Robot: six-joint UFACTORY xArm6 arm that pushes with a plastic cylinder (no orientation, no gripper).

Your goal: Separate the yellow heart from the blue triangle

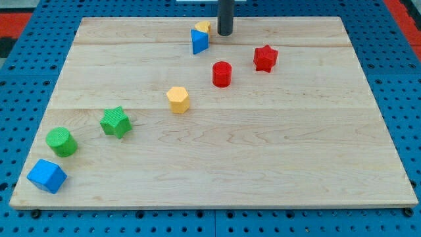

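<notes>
The blue triangle (199, 41) stands near the top middle of the wooden board (263, 164). The yellow heart (203, 27) sits right behind it, touching it, and is partly hidden by it. My tip (225, 33) is at the view's top, just right of the yellow heart, very close to it; I cannot tell whether it touches.
A red cylinder (222, 74) and a red star (265, 58) lie right of and below the pair. A yellow hexagon (178, 99) is mid-board. A green star (116, 122), a green cylinder (62, 141) and a blue cube (47, 176) line the lower left.
</notes>
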